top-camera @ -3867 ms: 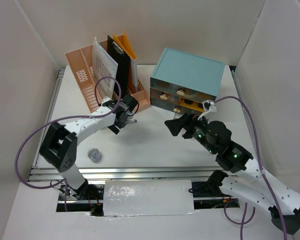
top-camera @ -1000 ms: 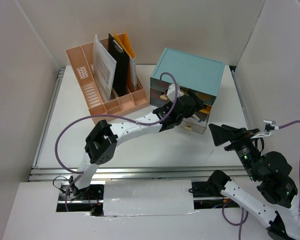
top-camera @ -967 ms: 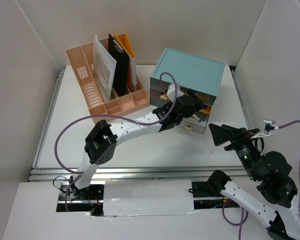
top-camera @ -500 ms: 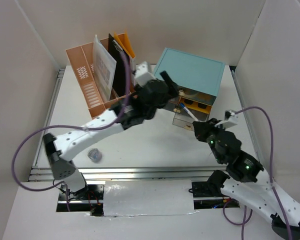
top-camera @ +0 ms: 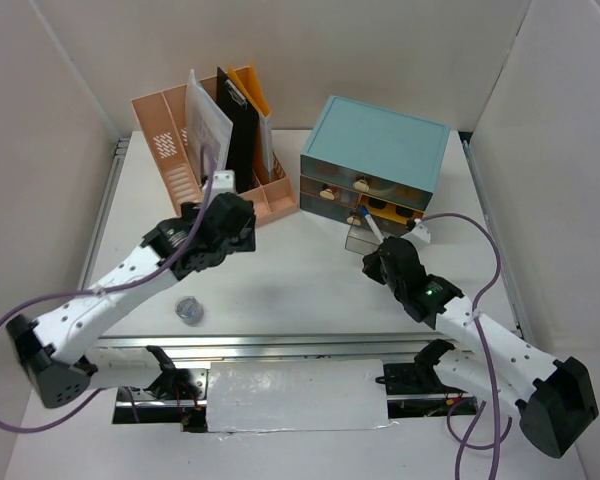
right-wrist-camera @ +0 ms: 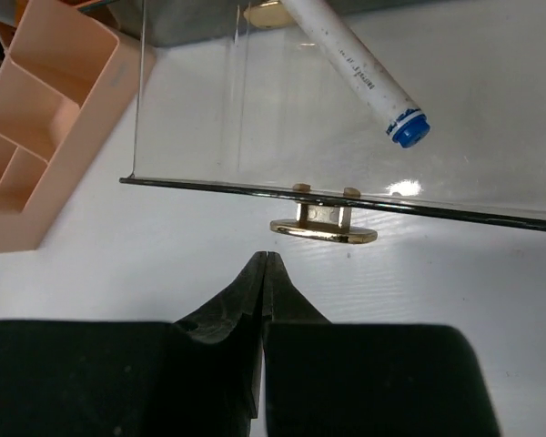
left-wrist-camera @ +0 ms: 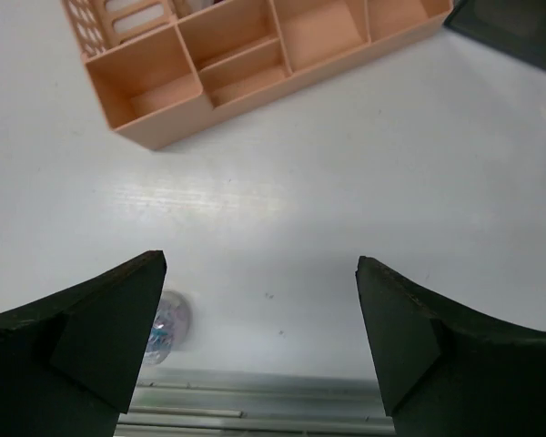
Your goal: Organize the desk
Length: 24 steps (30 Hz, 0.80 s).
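Observation:
The desk (top-camera: 290,285) is a white tabletop with aluminium rails. My left gripper (top-camera: 215,245) hangs open above it, just in front of the pink organizer (top-camera: 205,200); in the left wrist view its fingers (left-wrist-camera: 100,337) stand far apart with nothing between them. My right gripper (top-camera: 373,263) is shut and empty, its tips (right-wrist-camera: 264,261) just short of the gold handle (right-wrist-camera: 323,228) of a clear drawer (top-camera: 365,238) that is pulled out of the teal cabinet (top-camera: 380,145). A white marker (right-wrist-camera: 350,59) with a blue cap lies in that drawer.
A small glittery round object (top-camera: 189,310) lies near the front rail (top-camera: 280,345), beside my left finger (left-wrist-camera: 166,325). The pink organizer (left-wrist-camera: 255,64) holds a clipboard and papers (top-camera: 230,120). White panel walls enclose the desk.
My left arm has drawn back from the cabinet to the left, over the desk in front of the organizer. My right gripper has shut and moved in front of the drawer handle.

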{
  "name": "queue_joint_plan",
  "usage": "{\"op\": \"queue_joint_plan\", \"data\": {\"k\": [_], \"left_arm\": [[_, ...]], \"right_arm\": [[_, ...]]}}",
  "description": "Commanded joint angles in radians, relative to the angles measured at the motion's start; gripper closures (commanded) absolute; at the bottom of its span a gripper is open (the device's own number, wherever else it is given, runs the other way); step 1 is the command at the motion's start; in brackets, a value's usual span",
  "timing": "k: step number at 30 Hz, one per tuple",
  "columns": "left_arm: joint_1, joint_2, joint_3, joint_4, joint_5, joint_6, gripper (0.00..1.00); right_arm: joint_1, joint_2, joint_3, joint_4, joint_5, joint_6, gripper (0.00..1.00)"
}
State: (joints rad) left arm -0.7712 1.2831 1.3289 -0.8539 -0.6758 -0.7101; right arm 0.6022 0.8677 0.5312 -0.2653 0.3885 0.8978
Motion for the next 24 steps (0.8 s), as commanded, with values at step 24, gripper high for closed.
{"op": "queue_joint_plan", "data": {"k": [24], "left_arm": [[0.000, -0.415, -0.310, 0.111, 0.228, 0.173, 0.00]], "right_arm": [[-0.214, 0.353, 0.193, 0.256, 0.144, -0.112, 1.00]]}}
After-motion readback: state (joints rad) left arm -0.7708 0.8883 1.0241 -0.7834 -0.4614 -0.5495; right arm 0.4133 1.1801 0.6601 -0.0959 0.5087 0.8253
